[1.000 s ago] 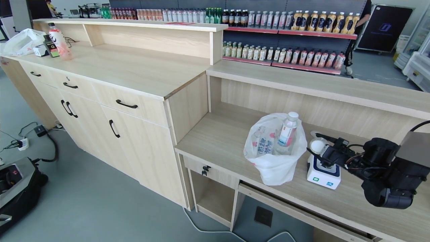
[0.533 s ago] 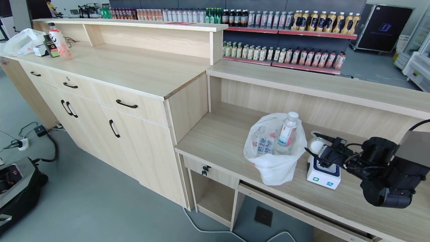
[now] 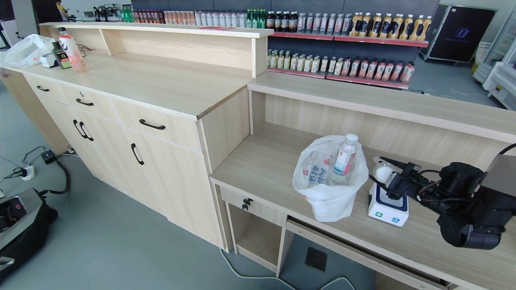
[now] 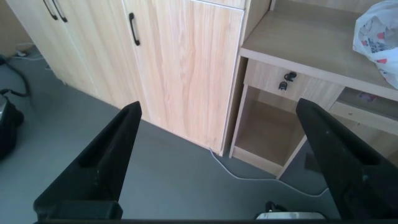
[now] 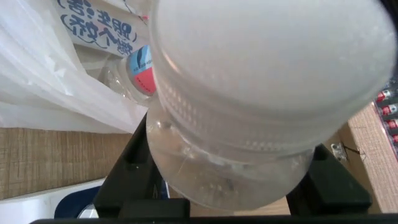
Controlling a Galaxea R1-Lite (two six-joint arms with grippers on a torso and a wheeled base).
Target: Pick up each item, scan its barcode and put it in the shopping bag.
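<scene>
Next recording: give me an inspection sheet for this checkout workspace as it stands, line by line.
Surface: lower wooden desk, bare wood beside the bag.
Job's things: shopping bag upright and open, with a clear bottle standing inside; scanner next to it; white-capped bottle held close by the scanner.
Clutter: white bag, pink bottle and small boxes on the far counter.
Grippers: right gripper shut on the white-capped bottle; left gripper open, over the floor.
Cables: power strip and cords on the floor; floor cord under the desk.
Surroundings: drink shelves behind the counter.
</scene>
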